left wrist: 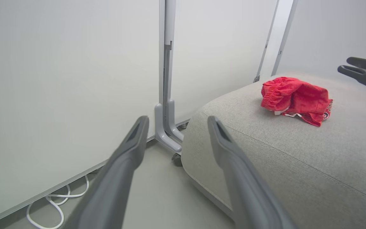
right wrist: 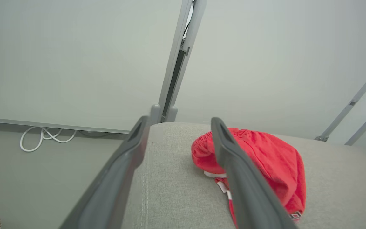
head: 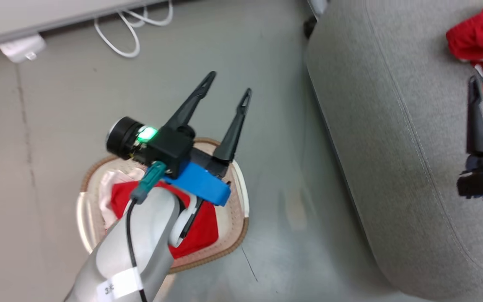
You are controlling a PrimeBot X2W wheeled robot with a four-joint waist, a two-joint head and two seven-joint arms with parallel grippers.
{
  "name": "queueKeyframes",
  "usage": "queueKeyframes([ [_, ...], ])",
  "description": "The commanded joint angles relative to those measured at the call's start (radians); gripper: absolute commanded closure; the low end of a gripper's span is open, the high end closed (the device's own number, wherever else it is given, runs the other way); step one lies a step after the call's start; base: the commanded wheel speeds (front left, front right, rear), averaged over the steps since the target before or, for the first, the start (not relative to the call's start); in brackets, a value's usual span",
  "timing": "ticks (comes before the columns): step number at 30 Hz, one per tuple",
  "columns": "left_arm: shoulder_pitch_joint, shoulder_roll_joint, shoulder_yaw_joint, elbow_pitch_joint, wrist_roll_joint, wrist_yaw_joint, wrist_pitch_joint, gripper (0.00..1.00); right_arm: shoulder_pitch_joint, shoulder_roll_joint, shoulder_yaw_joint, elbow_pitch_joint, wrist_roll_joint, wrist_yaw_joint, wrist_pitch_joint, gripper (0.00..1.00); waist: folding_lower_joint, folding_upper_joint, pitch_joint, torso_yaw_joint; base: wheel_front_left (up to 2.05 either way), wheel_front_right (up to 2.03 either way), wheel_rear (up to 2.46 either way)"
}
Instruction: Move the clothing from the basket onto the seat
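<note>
The cream basket (head: 229,246) with its brown rim stands on the floor at the lower left, and a red piece of clothing (head: 201,228) lies inside it. My left gripper (head: 229,83) hovers above the basket, open and empty, fingers aimed toward the seat (head: 392,126). A second red garment (head: 482,37) with white trim lies crumpled on the grey seat (left wrist: 265,152). My right gripper (right wrist: 179,120) is open over the seat just short of that garment (right wrist: 265,159), holding nothing. One dark finger (head: 475,121) of it shows at the right edge.
A white cable (head: 128,33) and a white adapter (head: 21,48) lie on the grey floor by the pale partition wall. A grey partition post foot (left wrist: 167,130) and a caster (head: 308,27) stand at the seat's far corner.
</note>
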State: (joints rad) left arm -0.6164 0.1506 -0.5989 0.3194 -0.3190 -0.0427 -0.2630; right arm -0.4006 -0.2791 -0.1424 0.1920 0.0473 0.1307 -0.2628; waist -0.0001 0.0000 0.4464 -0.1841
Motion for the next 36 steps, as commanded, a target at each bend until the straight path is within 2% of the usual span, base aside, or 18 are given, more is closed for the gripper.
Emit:
queueKeyframes([
  [1,0.029,-0.005,0.026,-0.011,0.012,0.004,-0.002,0.0,0.024,0.008,0.013,-0.012,-0.002,0.0,-0.003,0.0,0.0001,0.0,-0.069,0.053,0.0,0.0,0.0],
  [9,0.171,-0.041,0.214,-0.074,0.078,0.004,-0.003,0.0,0.098,0.055,0.08,-0.064,-0.001,0.0,-0.003,0.0,0.0001,0.0,-0.167,0.138,0.0,0.0,0.0],
  [20,0.37,-0.076,0.411,-0.12,0.143,-0.026,-0.003,0.0,0.233,0.127,0.082,-0.099,-0.007,0.0,-0.003,0.0,0.0001,0.0,-0.285,0.218,0.0,0.0,0.0],
  [29,0.482,-0.094,0.506,-0.123,0.168,-0.047,-0.003,0.0,0.325,0.163,0.074,-0.064,0.014,0.0,-0.003,0.0,0.0001,0.0,-0.36,0.24,0.0,0.0,0.0],
  [36,0.536,-0.099,0.535,-0.109,0.176,-0.063,-0.002,0.0,0.377,0.185,0.063,-0.036,0.023,0.0,-0.003,0.0,0.0001,0.0,-0.404,0.256,0.0,0.0,0.0],
])
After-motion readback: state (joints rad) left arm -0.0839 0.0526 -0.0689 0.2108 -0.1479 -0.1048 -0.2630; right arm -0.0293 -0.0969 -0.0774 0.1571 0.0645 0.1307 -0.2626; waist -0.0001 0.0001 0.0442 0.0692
